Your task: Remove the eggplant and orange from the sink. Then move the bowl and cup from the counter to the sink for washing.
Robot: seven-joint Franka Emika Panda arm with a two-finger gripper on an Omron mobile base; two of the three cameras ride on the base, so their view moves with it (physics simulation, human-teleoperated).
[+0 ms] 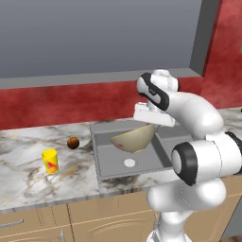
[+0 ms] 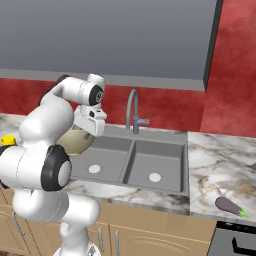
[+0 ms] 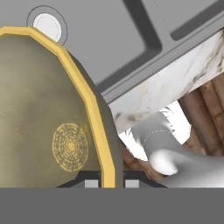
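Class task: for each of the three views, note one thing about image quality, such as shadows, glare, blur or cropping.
Left base view: flat, even light, no glare; the bowl is sharp above the sink. Right base view: the arm hides part of the bowl. Hand view: the bowl's rim sits between the pincer tips, looming large and cropped by the frame.

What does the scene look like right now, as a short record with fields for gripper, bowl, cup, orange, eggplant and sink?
gripper: shut on the bowl's rim
bowl: held tilted in the air over the left basin
cup: upright on the counter, left of the sink
orange: on the counter, between cup and sink
eggplant: on the counter, right of the sink
sink: nothing lies in either basin
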